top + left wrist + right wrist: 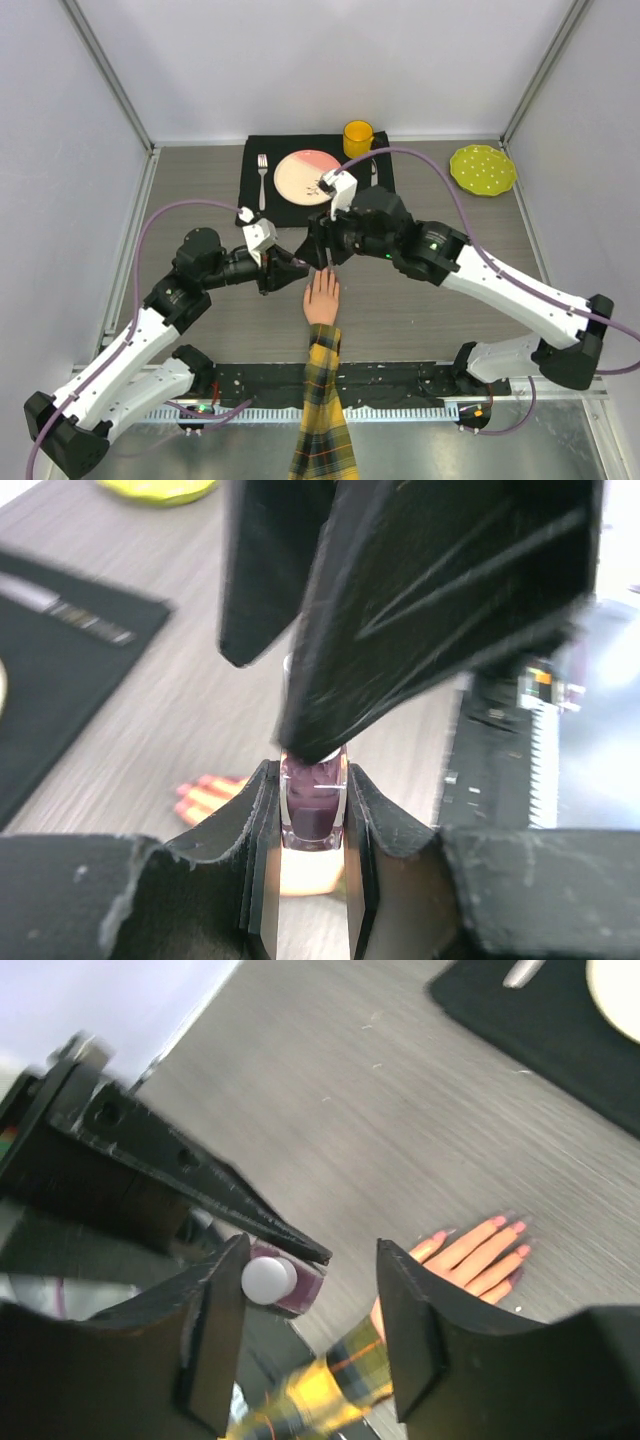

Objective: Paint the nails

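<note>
From above, the hand (322, 300) lies flat on the worktop, reaching in from the near edge toward the middle. Its sleeve (325, 400) trails back over that edge. Your left pincer (293, 268) and right pincer (325, 252) meet just past the fingers and above them. What sits between the two is hidden here.

In the left wrist view, the left pincer is pinching the bottle (313, 815) by its sides. The right pincer's dark fingers come down over the bottle's top and hide it. The nails (186, 806) show to the left of the bottle, down on the worktop, near it but apart.

In the right wrist view, the right pincer stands spread. The cap (266, 1279) is on the bottle and sits between its fingers, close against one and clear of the other. You cannot tell whether it touches the near one, but nothing is gripped. The nails (518, 1227) lie off to the right beyond the other finger, apart from both pincers.

The nails look pink to coral, and none shows the bottle's dark purple. I judge that painting has not begun. You have yet to take off the cap, bring the brush out and do all five nails.
</note>
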Controlling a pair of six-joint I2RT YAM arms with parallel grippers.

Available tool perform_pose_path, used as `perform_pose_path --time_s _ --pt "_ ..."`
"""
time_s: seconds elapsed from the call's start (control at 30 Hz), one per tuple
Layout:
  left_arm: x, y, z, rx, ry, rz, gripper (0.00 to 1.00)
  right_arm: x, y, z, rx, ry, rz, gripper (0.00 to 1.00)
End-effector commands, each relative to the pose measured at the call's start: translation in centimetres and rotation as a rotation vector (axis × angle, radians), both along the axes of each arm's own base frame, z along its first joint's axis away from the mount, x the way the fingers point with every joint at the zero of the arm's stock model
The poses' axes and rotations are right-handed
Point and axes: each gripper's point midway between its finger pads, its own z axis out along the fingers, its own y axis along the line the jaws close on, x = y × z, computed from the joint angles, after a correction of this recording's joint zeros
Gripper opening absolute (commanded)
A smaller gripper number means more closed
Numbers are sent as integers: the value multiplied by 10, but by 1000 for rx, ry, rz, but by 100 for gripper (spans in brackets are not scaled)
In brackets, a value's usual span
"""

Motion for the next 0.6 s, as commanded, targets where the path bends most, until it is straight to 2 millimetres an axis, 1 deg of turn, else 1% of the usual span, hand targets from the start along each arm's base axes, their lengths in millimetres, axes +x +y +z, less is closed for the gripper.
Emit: perform_pose_path --time_s 0.0,0.03,0.1,0.17,0.23,0.27,0.3,0.4,0.57 --pt "-31 -14 44 -106 -80 -218 0 -48 -19 23 45 -86 329 62" --pt "-40 -16 43 -112 -61 -272 0 -53 -21 23 38 -110 370 63" --pt "-46 -20 44 -129 -50 -321 0 -59 -23 22 33 -101 418 64" --pt "-55 -23 44 -134 -9 -397 0 -63 -25 22 21 -108 457 63" --pt "-59 -24 44 -135 13 -428 0 -65 -25 25 22 -122 483 60" --pt "-61 -24 43 -133 21 -439 0 -65 -25 28 23 -128 486 58" --pt "-61 -25 41 -132 29 -442 0 -66 -25 30 25 -134 490 53" --pt "-62 -25 41 -131 37 -452 0 -68 -24 33 16 -134 527 44" --pt "-62 -25 42 -133 31 -448 0 -67 -19 33 7 -136 556 40"
